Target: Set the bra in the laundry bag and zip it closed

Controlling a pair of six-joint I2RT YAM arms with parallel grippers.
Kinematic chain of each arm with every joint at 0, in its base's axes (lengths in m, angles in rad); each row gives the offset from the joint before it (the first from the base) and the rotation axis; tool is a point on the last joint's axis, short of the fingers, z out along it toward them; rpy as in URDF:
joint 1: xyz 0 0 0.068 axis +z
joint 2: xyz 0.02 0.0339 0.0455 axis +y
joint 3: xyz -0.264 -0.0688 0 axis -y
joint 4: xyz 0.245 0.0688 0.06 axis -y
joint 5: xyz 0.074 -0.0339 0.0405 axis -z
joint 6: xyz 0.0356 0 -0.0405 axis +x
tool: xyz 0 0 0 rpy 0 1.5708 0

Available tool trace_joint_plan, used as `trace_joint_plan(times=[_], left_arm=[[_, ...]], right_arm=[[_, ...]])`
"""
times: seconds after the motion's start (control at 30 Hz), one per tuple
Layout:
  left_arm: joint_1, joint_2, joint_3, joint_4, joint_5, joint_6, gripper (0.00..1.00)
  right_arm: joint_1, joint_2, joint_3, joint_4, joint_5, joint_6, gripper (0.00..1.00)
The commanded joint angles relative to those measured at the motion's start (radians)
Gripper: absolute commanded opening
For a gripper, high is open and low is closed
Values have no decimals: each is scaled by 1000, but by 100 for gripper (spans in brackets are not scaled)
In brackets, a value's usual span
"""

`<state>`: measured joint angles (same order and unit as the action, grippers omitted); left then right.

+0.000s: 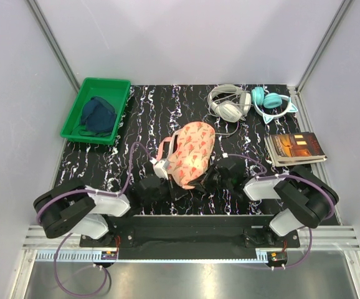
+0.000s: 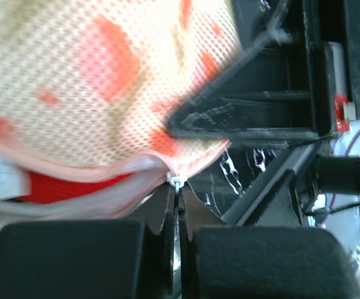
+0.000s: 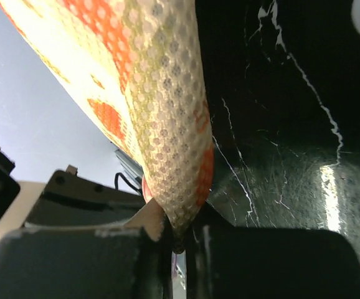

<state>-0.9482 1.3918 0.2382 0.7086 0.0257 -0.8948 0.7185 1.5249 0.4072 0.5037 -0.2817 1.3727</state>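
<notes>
Left gripper and right gripper clamped the peach-pink mesh laundry bag; bright red bra peeked above left jaws.

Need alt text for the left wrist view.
Left gripper shut on the laundry bag at its zip edge. The peach mesh bag fills the upper left, with the red bra showing through the unzipped gap along its lower edge.
</notes>
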Motion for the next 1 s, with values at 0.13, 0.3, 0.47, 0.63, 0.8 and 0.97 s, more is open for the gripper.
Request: trace_joint_plan(times=[0.13, 0.3, 0.47, 0.63, 0.8, 0.97], left_arm=[[227, -229, -31, -389, -63, 103, 0], [256, -269, -2, -454, -41, 181, 0], [214, -219, -7, -310, 89, 151, 0], [103, -122, 29, -181, 72, 33, 0], [75, 25, 95, -48, 81, -59, 0], [34, 114, 151, 23, 105, -90, 0]], right_arm=[[-171, -66, -13, -141, -115, -246, 0], [-234, 7, 93, -281, -252, -472, 0], [-270, 112, 277, -439, -295, -619, 0], [-286, 130, 267, -369, -318, -513, 53], [-209, 26, 6, -21, -297, -189, 80], [-117, 29, -34, 128, -176, -78, 81]])
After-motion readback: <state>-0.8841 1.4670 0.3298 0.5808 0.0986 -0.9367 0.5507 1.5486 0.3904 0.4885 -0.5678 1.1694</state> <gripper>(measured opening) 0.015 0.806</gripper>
